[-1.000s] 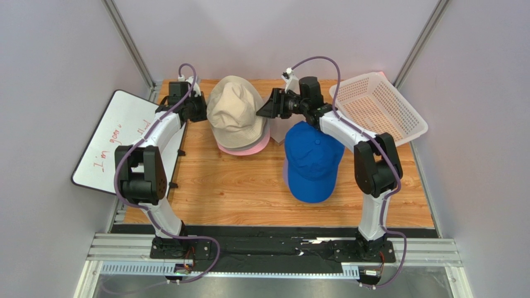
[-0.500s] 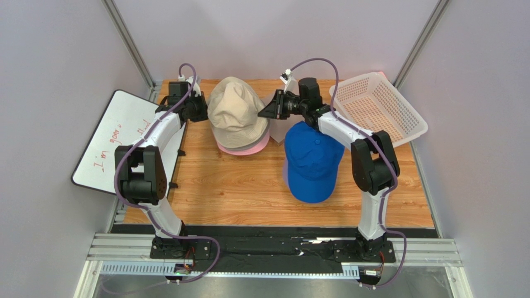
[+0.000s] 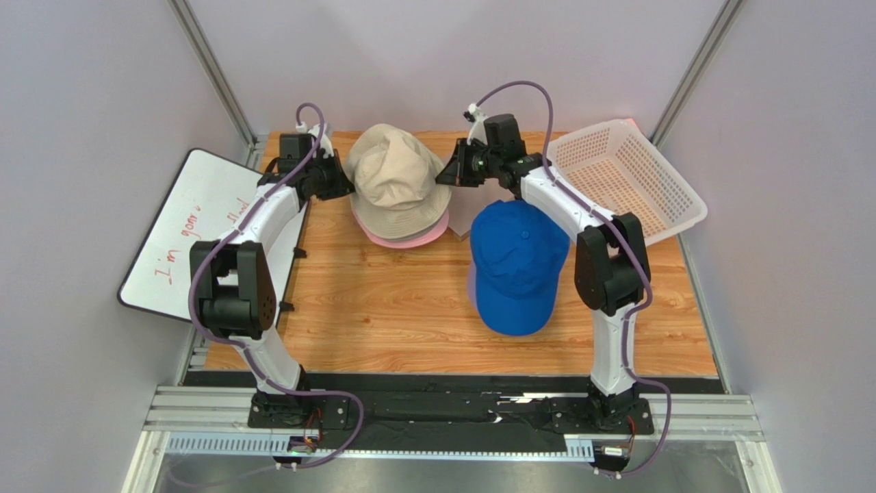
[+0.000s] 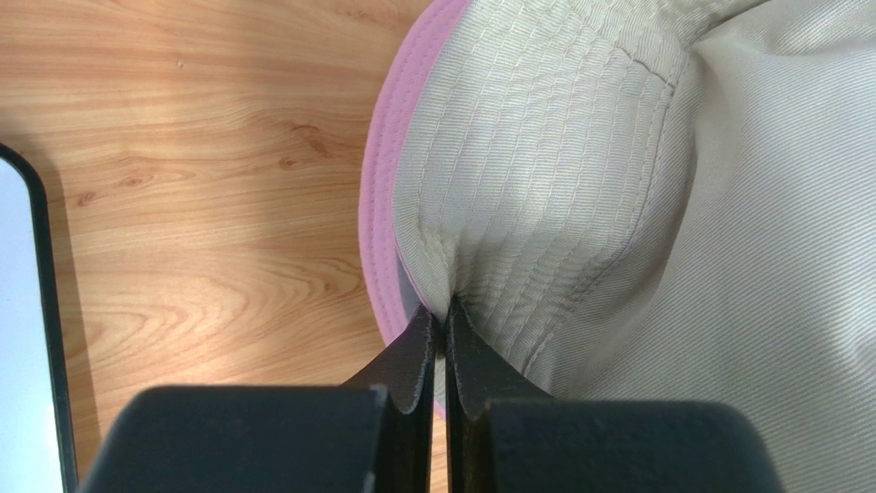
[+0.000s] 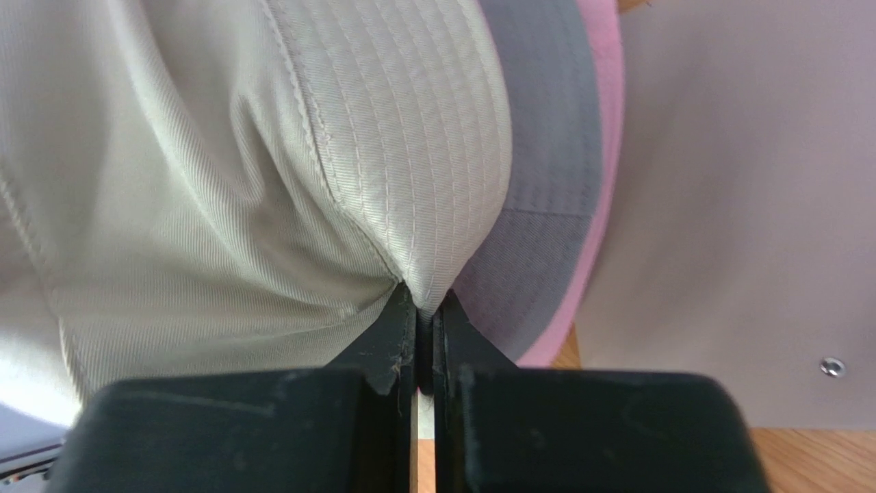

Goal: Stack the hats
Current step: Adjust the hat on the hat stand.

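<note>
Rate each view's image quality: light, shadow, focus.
Top external: even light, sharp, no glare on the whiteboard. Left wrist: the beige hat shows crisp weave, while the jaws in the foreground are dark and slightly soft. Right wrist: crisp brim stitching, a washed-out patch at lower left, jaws dark.

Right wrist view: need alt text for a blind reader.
The right gripper is shut on the stitched brim of a beige bucket hat that fills the left of the frame. A grey brim and a pink brim show beneath it at right.
</note>
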`<action>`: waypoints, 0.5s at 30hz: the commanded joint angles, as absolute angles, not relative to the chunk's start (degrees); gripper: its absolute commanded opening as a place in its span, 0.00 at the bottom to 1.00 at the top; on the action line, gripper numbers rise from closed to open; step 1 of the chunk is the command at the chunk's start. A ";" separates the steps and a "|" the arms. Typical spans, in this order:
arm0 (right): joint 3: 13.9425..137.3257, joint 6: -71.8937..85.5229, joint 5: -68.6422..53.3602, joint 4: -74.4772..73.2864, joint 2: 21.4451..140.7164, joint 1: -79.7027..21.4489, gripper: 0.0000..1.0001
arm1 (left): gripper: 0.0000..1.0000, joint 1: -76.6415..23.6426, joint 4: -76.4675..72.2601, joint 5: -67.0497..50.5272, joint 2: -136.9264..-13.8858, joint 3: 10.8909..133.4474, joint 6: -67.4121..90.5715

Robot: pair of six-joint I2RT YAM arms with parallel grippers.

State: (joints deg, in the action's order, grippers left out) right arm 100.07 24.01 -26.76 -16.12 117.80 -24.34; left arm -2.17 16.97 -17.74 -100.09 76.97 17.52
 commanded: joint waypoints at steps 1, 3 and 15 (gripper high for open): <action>102.12 19.08 -13.54 -29.42 122.60 -23.73 0.00 | 0.00 -2.02 14.59 -18.63 -99.40 78.84 18.63; 103.53 18.11 -11.34 -30.84 123.75 -23.64 0.00 | 0.00 -2.02 14.07 -19.33 -99.58 79.10 19.07; 111.01 13.80 -4.39 -41.31 129.99 -23.99 0.00 | 0.00 -2.02 18.54 -14.87 -105.29 82.71 20.39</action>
State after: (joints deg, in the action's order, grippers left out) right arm 112.18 18.72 -14.81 -30.02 126.30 -25.02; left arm -2.42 16.05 -20.18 -104.14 82.15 20.18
